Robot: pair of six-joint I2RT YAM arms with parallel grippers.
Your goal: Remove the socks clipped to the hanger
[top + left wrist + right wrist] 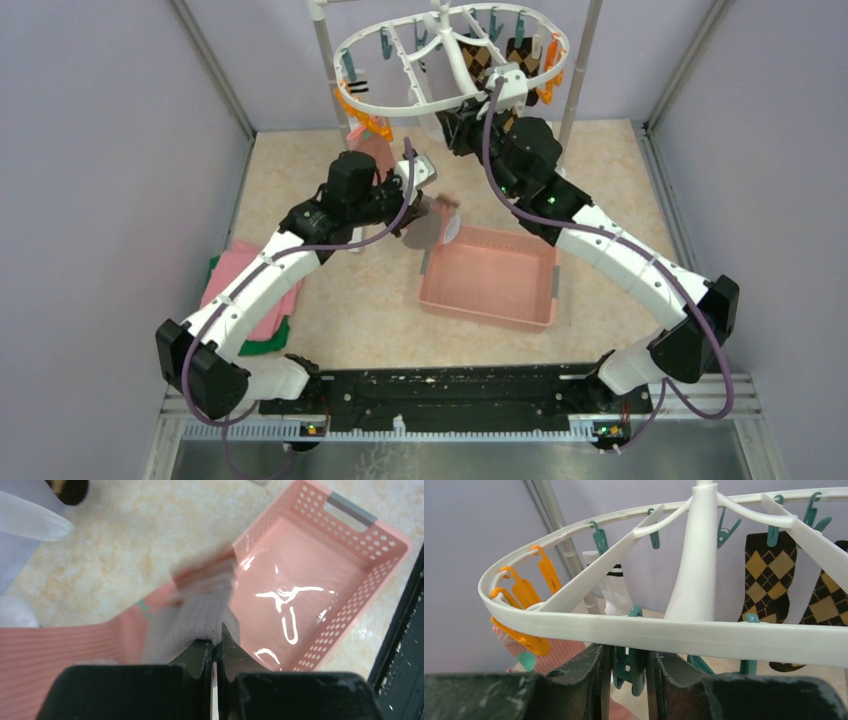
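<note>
The white oval hanger [352,42] hangs at the back, its near rim [724,639] crossing right in front of the right wrist camera. My right gripper [456,126] [629,653] is shut on a teal clip [637,674] that dangles under that rim. A brown-tan argyle pair [771,570] and a white sock with black stripes [615,586] are still clipped on. A pink sock [377,150] [50,655] hangs by the orange clips [526,594]. My left gripper [432,212] [216,641] is shut on a grey-brown sock [428,234] [195,615] at the basket's left rim.
The pink perforated basket [490,312] [370,555] stands on the floor at the centre right. Folded pink and green cloths [240,275] lie at the left. Two upright metal poles [328,75] [580,80] flank the hanger. Grey walls close in both sides.
</note>
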